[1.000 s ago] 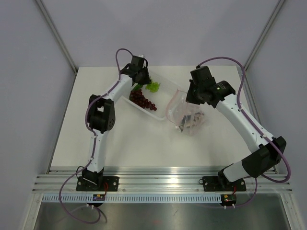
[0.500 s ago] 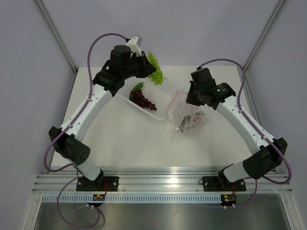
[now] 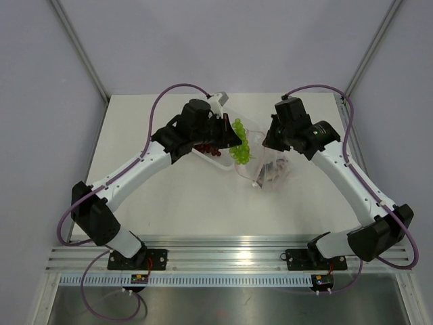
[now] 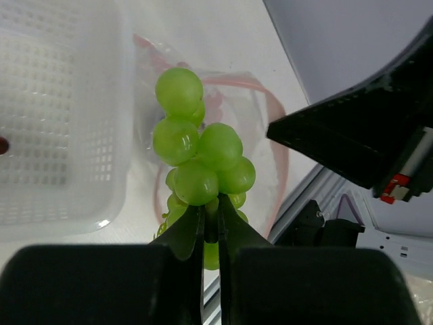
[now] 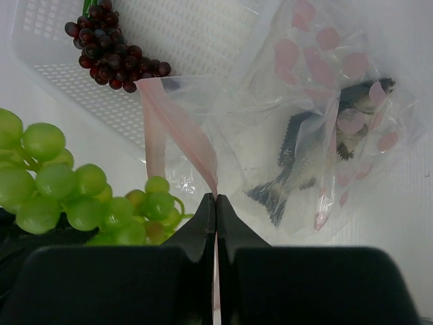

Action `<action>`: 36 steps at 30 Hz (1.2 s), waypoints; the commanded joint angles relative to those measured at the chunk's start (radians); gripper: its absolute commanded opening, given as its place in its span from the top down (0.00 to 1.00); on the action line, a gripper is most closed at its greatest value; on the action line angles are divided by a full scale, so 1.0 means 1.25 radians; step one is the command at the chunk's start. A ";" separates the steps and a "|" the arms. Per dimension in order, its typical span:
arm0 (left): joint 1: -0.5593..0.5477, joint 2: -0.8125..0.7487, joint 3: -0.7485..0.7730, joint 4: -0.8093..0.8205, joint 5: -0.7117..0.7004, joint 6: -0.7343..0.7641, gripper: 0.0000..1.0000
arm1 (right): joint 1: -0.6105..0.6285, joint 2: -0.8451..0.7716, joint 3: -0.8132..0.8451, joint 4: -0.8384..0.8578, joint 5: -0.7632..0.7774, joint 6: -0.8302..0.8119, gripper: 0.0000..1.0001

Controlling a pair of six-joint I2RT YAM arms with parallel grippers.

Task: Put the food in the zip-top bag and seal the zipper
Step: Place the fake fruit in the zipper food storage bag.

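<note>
My left gripper is shut on the stem of a green grape bunch and holds it just left of the bag's mouth; it also shows in the left wrist view. My right gripper is shut on the pink zipper strip of the clear zip-top bag, holding the mouth up and open. A grey fish lies inside the bag. The dark red grape bunch and the green chili lie in the white tray. No leafy lettuce piece is in view.
The white tray lies just left of the bag, under my left arm. The two grippers are close together over the bag's mouth. Grey walls enclose the table at the back and sides.
My left arm has carried the green grape bunch from above the tray's far end rightwards and up to the bag's mouth. My right gripper has kept hold of the bag's edge.
</note>
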 commanded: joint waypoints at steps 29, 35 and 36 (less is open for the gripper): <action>0.062 -0.043 0.097 -0.181 0.004 0.175 0.45 | -0.005 -0.057 -0.009 0.031 -0.013 0.017 1.00; 0.172 0.126 0.253 -0.282 -0.100 0.247 0.34 | -0.004 -0.056 -0.005 0.033 -0.023 0.013 1.00; 0.178 0.198 0.294 -0.321 -0.128 0.254 0.34 | -0.004 -0.054 -0.006 0.034 -0.024 0.013 1.00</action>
